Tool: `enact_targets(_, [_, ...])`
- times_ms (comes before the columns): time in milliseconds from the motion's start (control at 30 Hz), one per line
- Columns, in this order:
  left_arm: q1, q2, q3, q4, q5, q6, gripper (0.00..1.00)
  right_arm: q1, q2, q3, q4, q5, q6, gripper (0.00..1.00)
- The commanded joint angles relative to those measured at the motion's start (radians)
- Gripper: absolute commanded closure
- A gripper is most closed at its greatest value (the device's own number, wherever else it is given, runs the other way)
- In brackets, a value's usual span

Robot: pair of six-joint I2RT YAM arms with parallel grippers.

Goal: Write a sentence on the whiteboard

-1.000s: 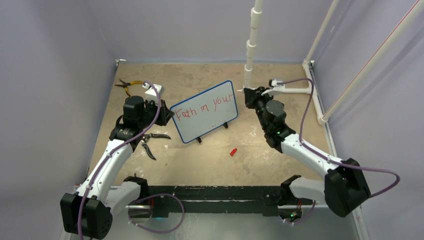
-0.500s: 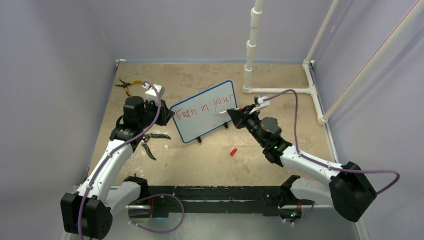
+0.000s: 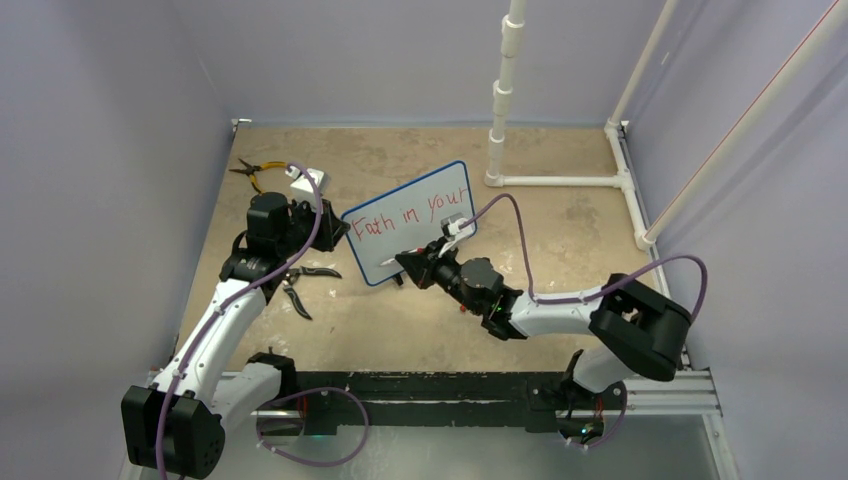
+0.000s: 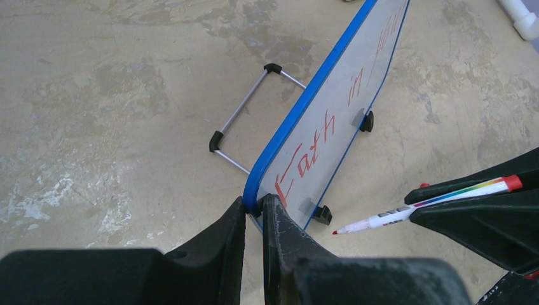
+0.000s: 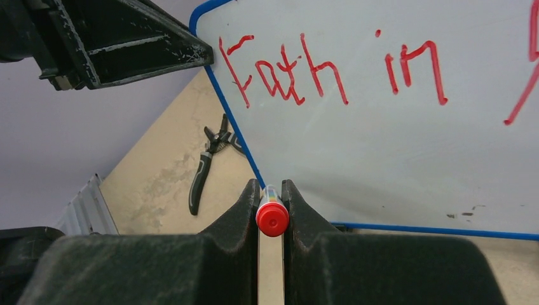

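Observation:
The whiteboard (image 3: 415, 235), white with a thin blue frame, stands tilted on two black feet mid-table. The sentence (image 3: 410, 212) in red marker reads "Fath in your" along its top line, its first two words also clear in the right wrist view (image 5: 330, 70). My left gripper (image 3: 335, 232) (image 4: 254, 204) is shut on the board's left edge (image 4: 299, 114). My right gripper (image 3: 405, 262) (image 5: 271, 188) is shut on a white marker (image 4: 413, 208) with a red end (image 5: 272, 218). Its red tip points at the board's lower left corner, a little off the surface.
Black pliers (image 3: 305, 285) (image 5: 204, 168) lie on the table left of the board. Yellow-handled pliers (image 3: 255, 172) lie at the back left. A red cap (image 3: 466, 303) rests in front of the board. A white pipe frame (image 3: 500, 110) stands at the back right.
My right arm has swung with the marker from the back right beside the pipe to the front of the board's lower left. The left arm and the board have not moved.

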Motion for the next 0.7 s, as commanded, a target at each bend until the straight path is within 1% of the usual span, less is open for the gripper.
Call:
enact_targets(0, [0.0,-0.003,-0.021,0.017,0.046,-0.013,1.0,0.026,0.049,0.077,0.108,0.077,-0.011,1.0])
enact_targets(267, [0.0,-0.006,-0.022,0.02,0.055,-0.016,1.0,0.039,0.093,0.113,0.063,0.171,-0.006,1.0])
enact_targets(667, [0.0,-0.008,-0.022,0.022,0.061,-0.017,1.0,0.039,0.147,0.144,0.028,0.253,0.018,1.0])
